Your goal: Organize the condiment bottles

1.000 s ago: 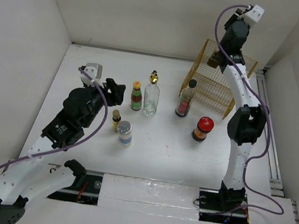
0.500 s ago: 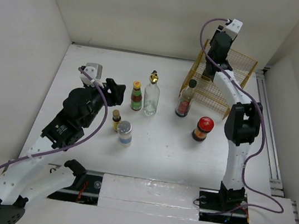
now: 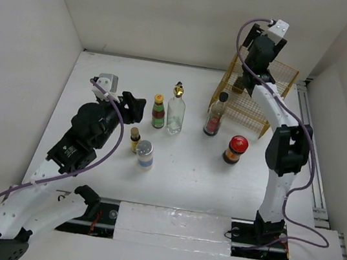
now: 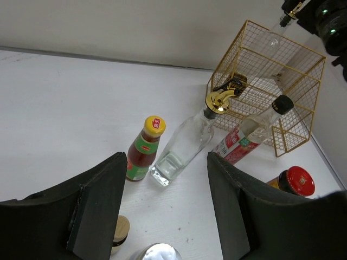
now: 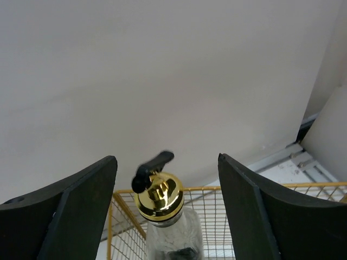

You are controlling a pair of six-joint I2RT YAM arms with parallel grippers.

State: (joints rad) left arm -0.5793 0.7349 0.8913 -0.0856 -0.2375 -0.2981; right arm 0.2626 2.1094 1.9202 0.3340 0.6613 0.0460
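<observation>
Right gripper (image 5: 167, 161) stands spread either side of the gold-spouted cruet (image 5: 160, 199), clear of its cap and wider than a second ago. Its wrist is further left. The cruet sits inside the yellow wire basket (image 3: 285, 73). Left gripper (image 4: 165, 158) is unchanged, spread and empty. The yellow-capped sauce bottle (image 3: 158, 111) and second cruet (image 3: 175, 112) are unmoved on the table (image 3: 179, 177).

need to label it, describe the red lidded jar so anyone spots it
Find the yellow wire basket at the far right. Just in front of it, right of the tall black-capped bottle, stands the red-lidded jar: squat, dark, the only wide red lid.
</observation>
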